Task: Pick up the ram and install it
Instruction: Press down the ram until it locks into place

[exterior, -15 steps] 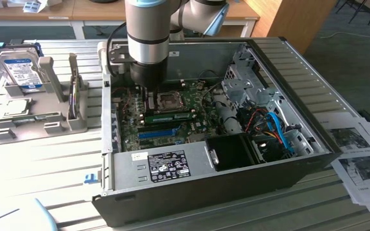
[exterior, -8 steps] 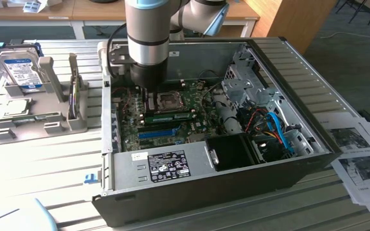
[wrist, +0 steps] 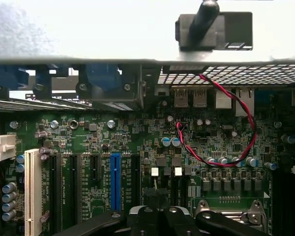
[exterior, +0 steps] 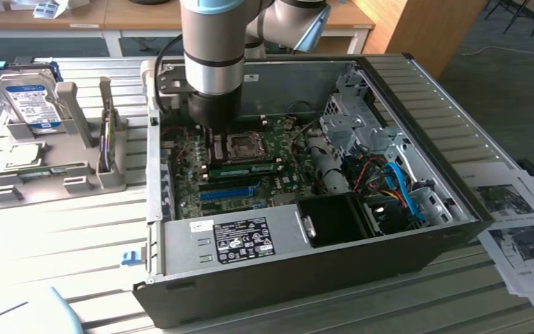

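1 pincer (exterior: pixel 219 139) hangs low inside the open computer case (exterior: pixel 434 139), just above the motherboard (exterior: pixel 248 184); its fingers are closed on nothing. Just beside it, the ram (exterior: pixel 245 169) lies seated on the board near the CPU socket (exterior: pixel 245 145).

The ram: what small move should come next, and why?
Probably a short, slow push straight down. The ram lies along the motherboard beside the CPU socket, and the end effector stands low over its end nearer the exterior view's left. Whether it is fully seated cannot be seen.
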Tool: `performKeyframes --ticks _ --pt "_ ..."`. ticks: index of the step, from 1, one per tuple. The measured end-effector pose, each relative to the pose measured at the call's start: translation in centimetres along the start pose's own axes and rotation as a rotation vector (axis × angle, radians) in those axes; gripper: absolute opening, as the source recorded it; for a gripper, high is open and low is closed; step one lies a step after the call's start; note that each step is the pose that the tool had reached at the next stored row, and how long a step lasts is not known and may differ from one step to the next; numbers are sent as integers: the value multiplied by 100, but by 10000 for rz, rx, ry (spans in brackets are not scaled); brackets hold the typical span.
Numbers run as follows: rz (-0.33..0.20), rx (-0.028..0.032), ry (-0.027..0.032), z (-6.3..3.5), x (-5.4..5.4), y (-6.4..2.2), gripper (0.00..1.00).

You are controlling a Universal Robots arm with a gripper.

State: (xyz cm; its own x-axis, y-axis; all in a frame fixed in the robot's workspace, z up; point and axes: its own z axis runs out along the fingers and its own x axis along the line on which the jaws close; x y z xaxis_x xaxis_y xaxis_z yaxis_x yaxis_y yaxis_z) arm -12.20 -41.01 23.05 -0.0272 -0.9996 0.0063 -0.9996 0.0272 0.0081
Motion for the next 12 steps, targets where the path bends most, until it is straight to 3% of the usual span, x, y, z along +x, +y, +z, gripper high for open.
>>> performKeyframes --ticks 12 --pt "0 -1 2 20 1 0 9"
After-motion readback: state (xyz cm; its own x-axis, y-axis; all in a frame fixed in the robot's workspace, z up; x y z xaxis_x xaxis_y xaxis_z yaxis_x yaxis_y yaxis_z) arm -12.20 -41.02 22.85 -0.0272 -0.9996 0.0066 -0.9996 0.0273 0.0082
